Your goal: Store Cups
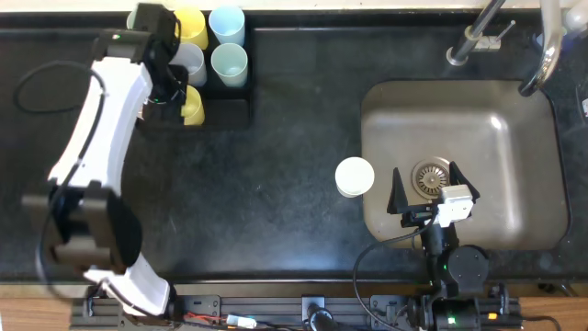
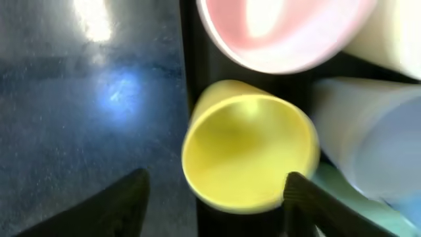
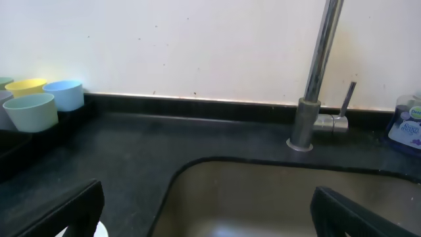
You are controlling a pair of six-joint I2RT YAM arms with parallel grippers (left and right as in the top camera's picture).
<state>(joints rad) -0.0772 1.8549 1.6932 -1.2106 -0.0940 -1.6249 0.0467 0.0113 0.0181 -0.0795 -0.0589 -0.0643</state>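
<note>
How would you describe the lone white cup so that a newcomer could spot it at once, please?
Find the steel sink set in the dark worktop. The white cup stands on the worktop at the sink's left rim. The other cups sit in the black rack at the far left.

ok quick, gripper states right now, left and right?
Left gripper: open, fingers either side of the yellow cup, not clamped.
Right gripper: open, empty, over the sink.
</note>
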